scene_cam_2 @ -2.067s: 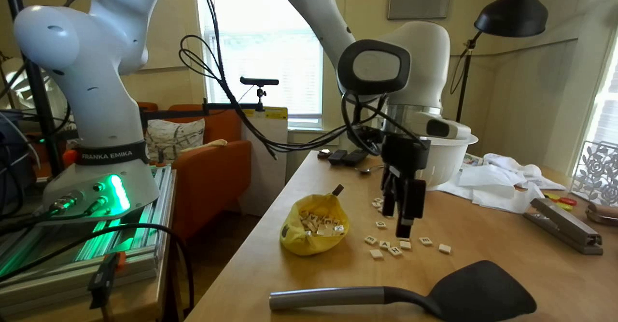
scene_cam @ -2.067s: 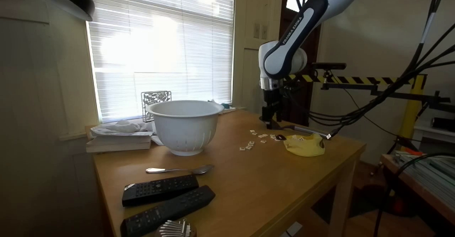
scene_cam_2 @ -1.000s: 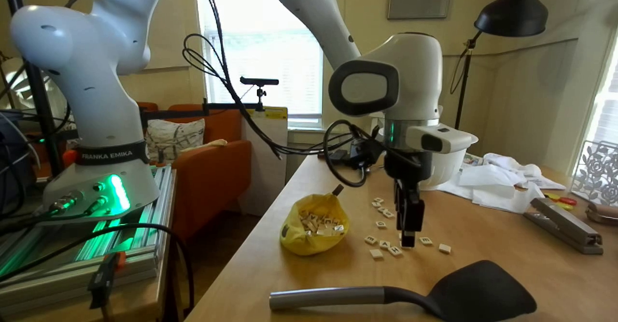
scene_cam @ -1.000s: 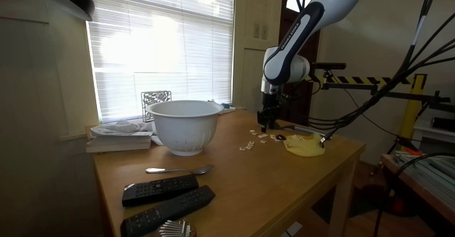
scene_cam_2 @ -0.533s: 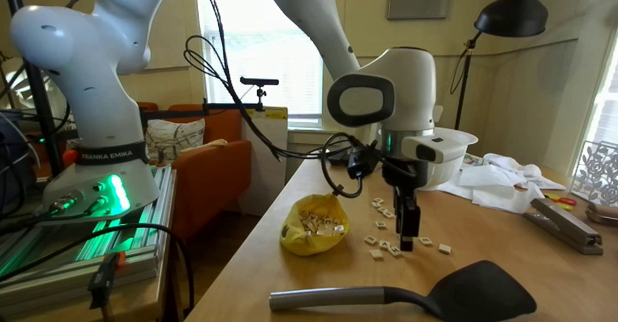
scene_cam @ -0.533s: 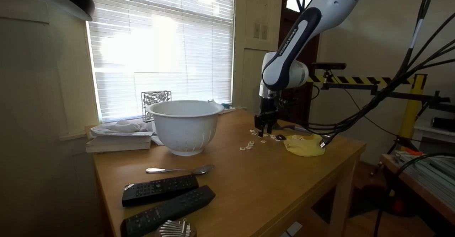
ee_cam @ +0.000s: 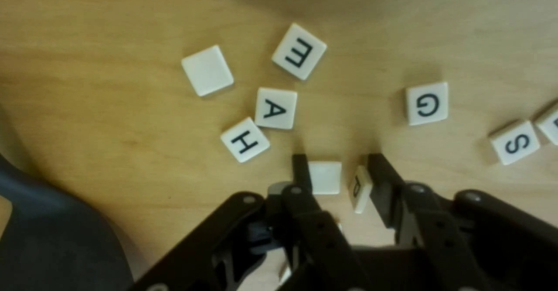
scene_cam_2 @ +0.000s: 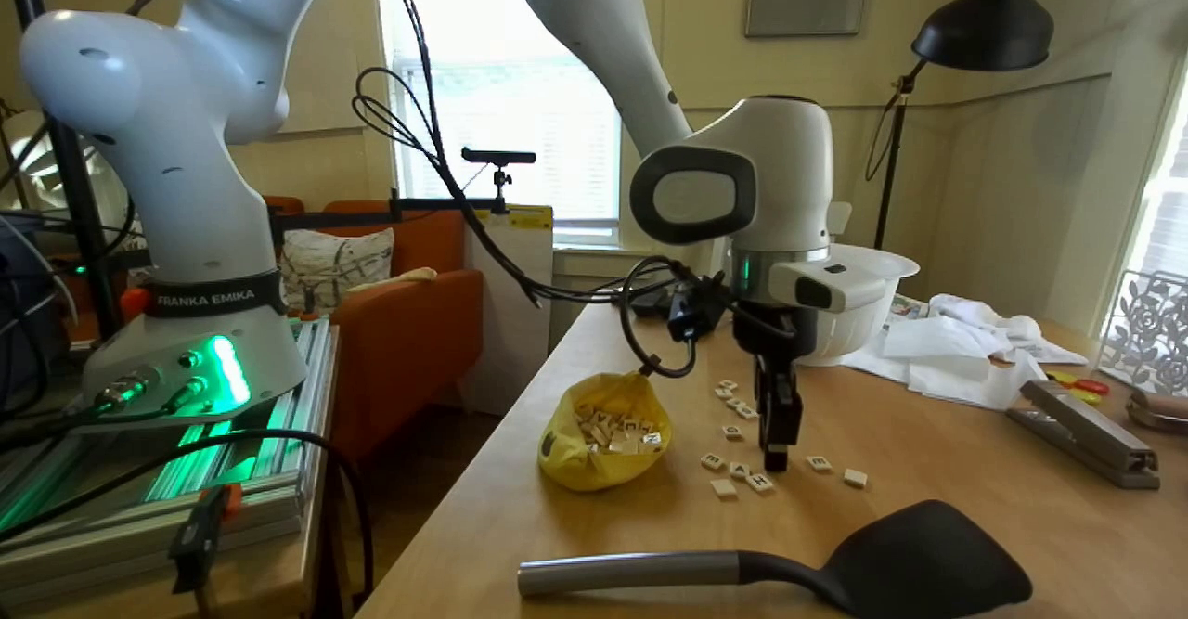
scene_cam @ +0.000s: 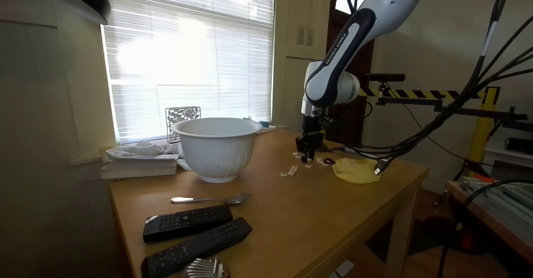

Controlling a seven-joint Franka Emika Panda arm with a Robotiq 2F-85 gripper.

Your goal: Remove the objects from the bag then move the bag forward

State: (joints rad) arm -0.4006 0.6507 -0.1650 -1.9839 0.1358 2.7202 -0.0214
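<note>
The yellow bag lies open on the table in both exterior views, with many letter tiles inside. More white tiles are scattered beside it, such as the E tile and the G tile. My gripper is down at table height among these loose tiles, its jaws partly apart. Between them, a blank-faced tile lies flat against or close to the left finger. A P tile stands tilted by the right finger. A gap separates the two tiles, so neither looks clamped.
A black spatula with a grey handle lies near the tiles. A white colander bowl, a spoon and two remotes are farther along the table. A stapler and white paper are beyond the tiles.
The arm has come down onto the loose tiles, shifting slightly left in both exterior views over the last second. The jaws have drawn closer together. The bag has stayed put.
</note>
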